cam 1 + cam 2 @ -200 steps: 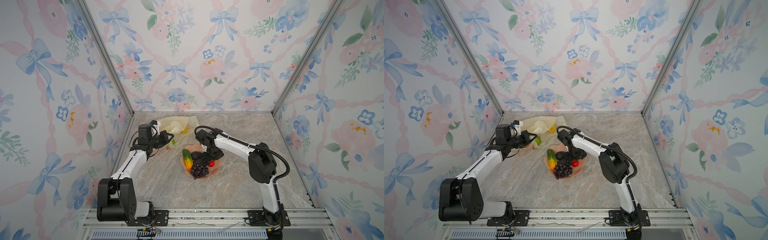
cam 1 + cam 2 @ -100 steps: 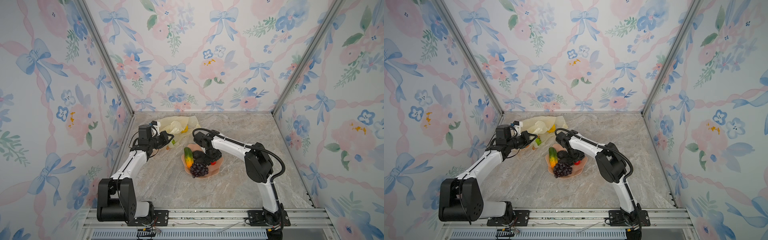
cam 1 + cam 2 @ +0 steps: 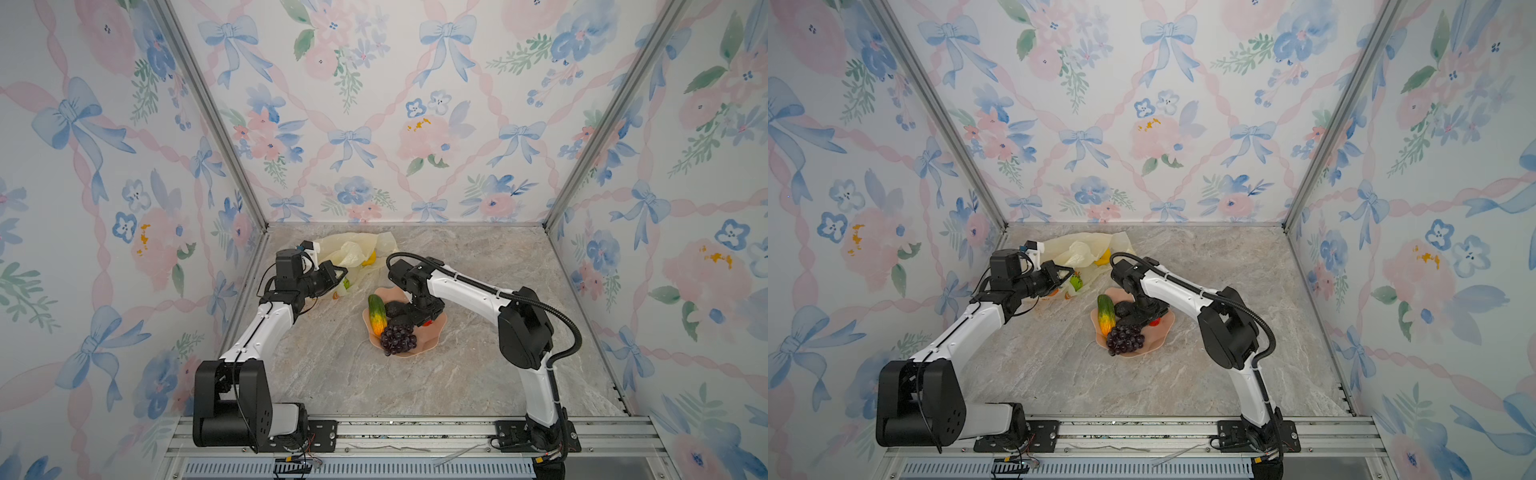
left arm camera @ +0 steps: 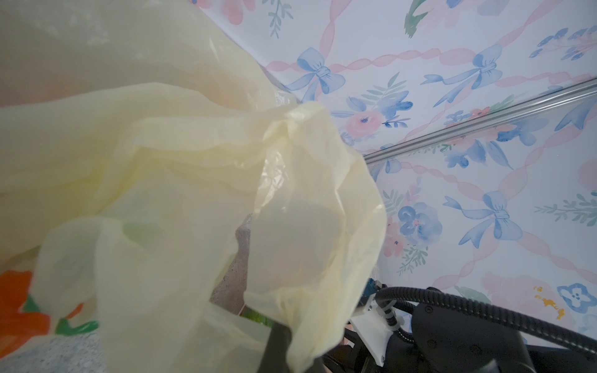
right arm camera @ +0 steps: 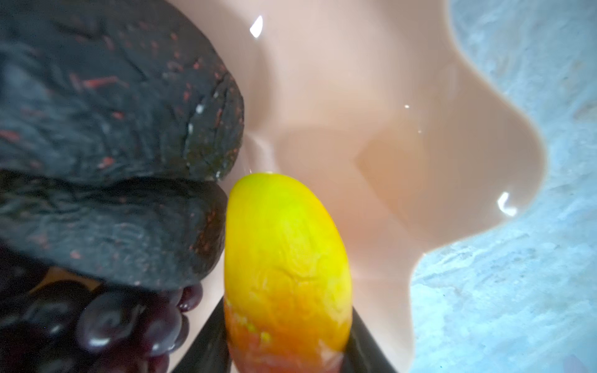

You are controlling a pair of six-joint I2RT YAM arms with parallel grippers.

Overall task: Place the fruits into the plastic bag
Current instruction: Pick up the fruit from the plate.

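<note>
Right wrist: mango [image 5: 287, 274] base cut off at edge; left wrist: pincer [image 4: 277, 342] mostly under plastic bag [image 4: 161, 193].

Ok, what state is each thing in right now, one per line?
plastic bag: crumpled on the table, edge pinched.
left end effector: shut on the plastic bag.
right end effector: shut on the mango.
mango: in the bowl, between the fingers.
bowl: upright, holding cucumber, grapes, avocados.
lemon: partly covered by the bag.

I'm seeing floral wallpaper walls [image 3: 374, 124] closing in the cell on three sides: blue bows, pink ribbons, pale ground. Aluminium posts [image 3: 211, 112] are running up both back corners. Grey marble-look floor [image 3: 436, 374] is taking soft, even light. Slotted metal rail [image 3: 415, 428] is spanning the front edge.
</note>
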